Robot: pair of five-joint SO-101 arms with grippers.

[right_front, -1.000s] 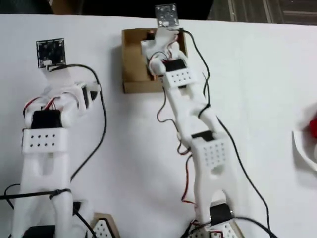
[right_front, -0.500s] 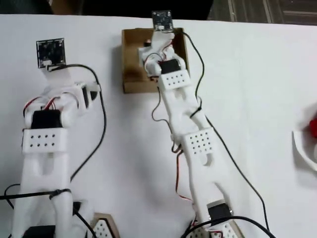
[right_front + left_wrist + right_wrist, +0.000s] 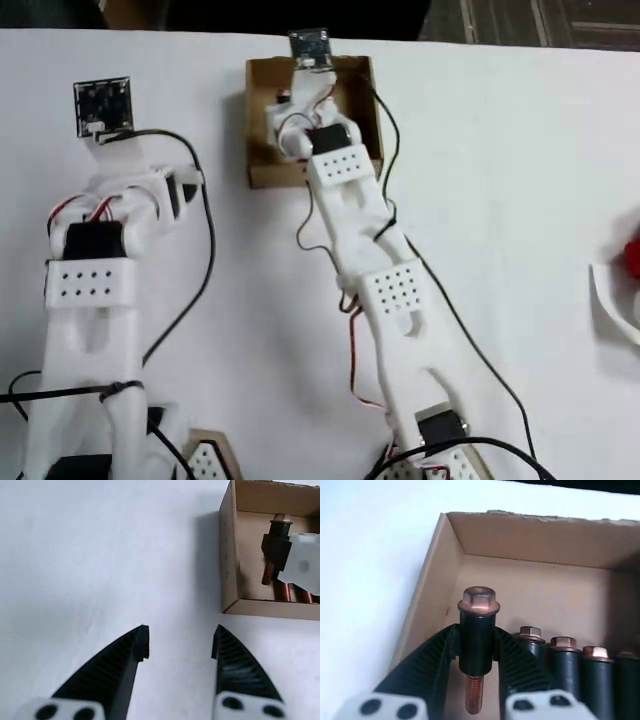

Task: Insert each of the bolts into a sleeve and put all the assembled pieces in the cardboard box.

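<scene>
My right gripper (image 3: pixel 476 650) is shut on an assembled piece (image 3: pixel 477 635), a copper bolt inside a black sleeve, held over the inside of the cardboard box (image 3: pixel 436 575). Several more assembled pieces (image 3: pixel 565 665) lie in a row on the box floor beside it. In the high view the right arm (image 3: pixel 345 190) stretches over the cardboard box (image 3: pixel 262 120) at the table's far side. The left wrist view shows the held assembled piece (image 3: pixel 276 547) inside the cardboard box (image 3: pixel 230 565). My left gripper (image 3: pixel 180 635) is open over bare table, short of the box, holding nothing.
The left arm (image 3: pixel 95 260) stands at the left of the white table. A white dish (image 3: pixel 615 300) with something red (image 3: pixel 632 255) in it sits at the right edge. Cables (image 3: pixel 200 260) hang beside both arms.
The right arm has swung left over the box, carrying the held piece toward the box's left side. The left arm has not moved.
</scene>
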